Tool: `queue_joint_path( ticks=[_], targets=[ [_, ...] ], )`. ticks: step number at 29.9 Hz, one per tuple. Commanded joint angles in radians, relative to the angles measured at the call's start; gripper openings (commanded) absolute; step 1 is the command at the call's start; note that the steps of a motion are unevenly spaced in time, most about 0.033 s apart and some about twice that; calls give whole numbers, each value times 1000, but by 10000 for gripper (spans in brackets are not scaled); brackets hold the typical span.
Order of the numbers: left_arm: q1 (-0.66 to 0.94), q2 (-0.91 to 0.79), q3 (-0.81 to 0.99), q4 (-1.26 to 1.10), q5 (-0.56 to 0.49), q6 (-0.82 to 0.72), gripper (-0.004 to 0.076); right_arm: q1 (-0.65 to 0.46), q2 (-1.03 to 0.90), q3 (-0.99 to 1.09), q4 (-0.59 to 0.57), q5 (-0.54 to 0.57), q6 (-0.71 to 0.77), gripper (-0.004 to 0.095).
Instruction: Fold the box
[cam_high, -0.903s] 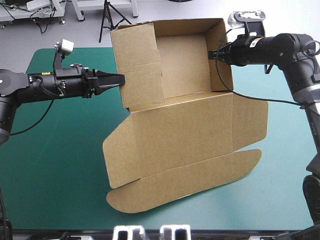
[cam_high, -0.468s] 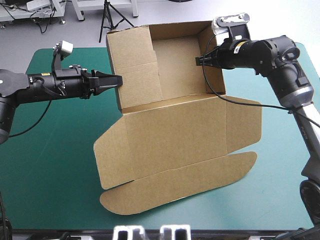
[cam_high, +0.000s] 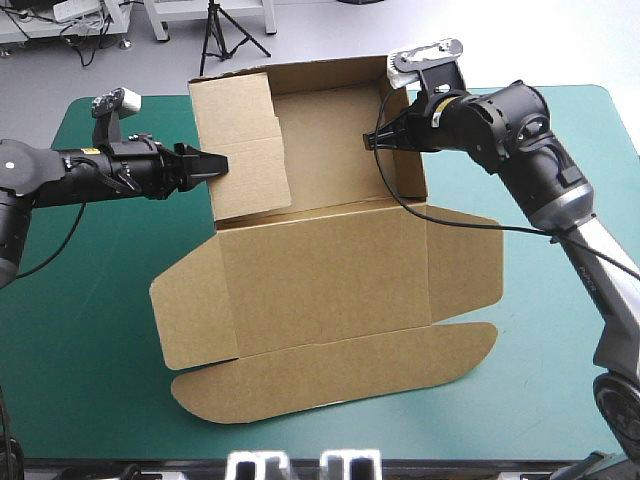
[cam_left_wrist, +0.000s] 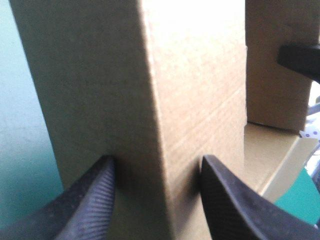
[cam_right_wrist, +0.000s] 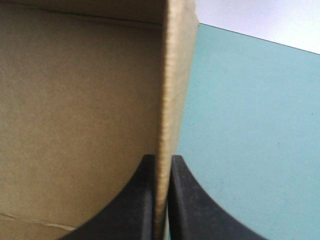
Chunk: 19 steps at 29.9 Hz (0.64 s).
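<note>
The brown box (cam_high: 320, 270) is an open tray at the far middle of the table, its lid and front flaps lying flat toward the near edge. My left gripper (cam_high: 222, 162) comes in from the left, part open around the tray's folded left wall. In the left wrist view that thick wall (cam_left_wrist: 190, 75) fills the space between the black fingers (cam_left_wrist: 95, 200). My right gripper (cam_high: 372, 140) reaches from the right and is shut on the upright right wall. The right wrist view has this gripper (cam_right_wrist: 162, 157) pinching the thin board edge (cam_right_wrist: 172, 75), with the tray's inside to one side.
Bare teal-green cover (cam_high: 80, 350) lies near left of the box, and more (cam_high: 560, 330) on the right. The box's rounded front flap (cam_high: 330, 375) comes close to the near edge. The right arm (cam_high: 560, 190) spans the far right of the table.
Both grippers have moved left with the box, staying around its walls. The whole sheet has slid left across the cover, and the right arm reaches further over the table.
</note>
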Motion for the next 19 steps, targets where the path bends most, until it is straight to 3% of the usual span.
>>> queue_joint_path(
  ticks=[1,5,11,19],
  targets=[
    [-7,-30,-30,-32,-104,-25,344,60,-42,-29,84,-50,-9,-11],
    [-9,-30,-30,41,-155,-54,256,112,-42,-29,84,-45,10,-11],
    [-69,-30,-30,174,-229,-60,-10,169,-42,-29,62,-49,56,-11],
    [-185,-32,-30,307,-212,-107,-9,167,-42,-29,25,20,140,-11]
  ],
)
